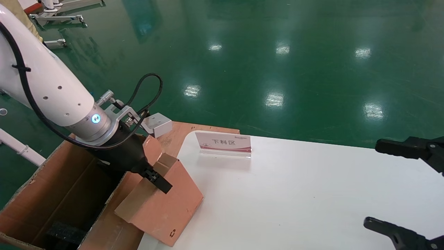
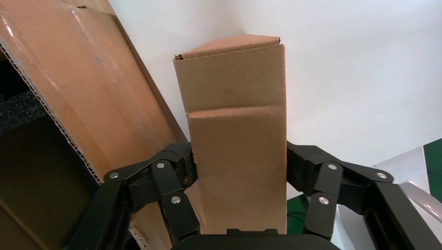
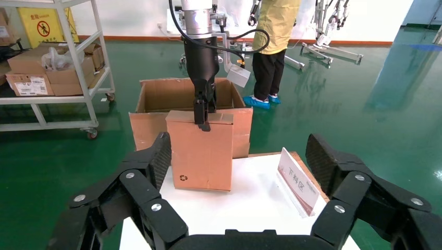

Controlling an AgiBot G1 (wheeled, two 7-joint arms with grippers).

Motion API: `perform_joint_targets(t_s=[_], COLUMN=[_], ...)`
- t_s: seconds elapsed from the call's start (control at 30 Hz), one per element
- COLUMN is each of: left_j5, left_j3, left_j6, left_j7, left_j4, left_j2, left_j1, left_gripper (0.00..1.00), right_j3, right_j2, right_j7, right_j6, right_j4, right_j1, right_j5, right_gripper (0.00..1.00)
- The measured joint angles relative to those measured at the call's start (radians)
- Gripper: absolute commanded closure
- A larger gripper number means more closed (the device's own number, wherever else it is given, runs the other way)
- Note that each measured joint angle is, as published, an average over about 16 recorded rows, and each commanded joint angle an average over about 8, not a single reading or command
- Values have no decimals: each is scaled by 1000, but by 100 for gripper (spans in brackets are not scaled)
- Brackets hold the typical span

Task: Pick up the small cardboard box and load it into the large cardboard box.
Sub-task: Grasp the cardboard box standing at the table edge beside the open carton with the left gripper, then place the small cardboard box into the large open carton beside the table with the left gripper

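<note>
The left gripper (image 1: pixel 152 173) is clamped on the small cardboard box (image 1: pixel 163 205), its fingers (image 2: pixel 172 182) pressed against opposite sides. The box stands on end at the white desk's (image 1: pixel 295 194) left edge, just beside the large cardboard box (image 1: pixel 52 194) on the floor. The right gripper (image 3: pixel 240 182) hovers spread wide over the desk's right side.

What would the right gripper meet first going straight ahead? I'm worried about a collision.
Probably the small cardboard box, held upright by the left gripper. The right gripper, open, faces it across bare white table; depth unclear.
</note>
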Motion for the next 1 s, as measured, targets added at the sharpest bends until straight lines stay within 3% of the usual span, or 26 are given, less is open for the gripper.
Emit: perform_joint_targets(t_s=[0.23,0.47,0.77,1.0], left_j5=[0,13,42,20], left_j3=[-10,-41,-50,56], left_j6=[4,22,71,99], left_j7=[1,-5,19,63], left_j4=[10,21,46,82], left_j2=[-2,-3,12,28], left_j1=[-25,-115,-327,-526], left_gripper=[100,100,100,100], right_j3=[0,0,-1,-1], right_j2=[0,0,0,0], right_j7=[0,0,-1,-1], right_j6=[0,0,0,0], right_j4=[0,-1,-1,-1], right_j1=[0,0,1,1], right_j5=[0,0,0,1], right_gripper=[100,100,100,100])
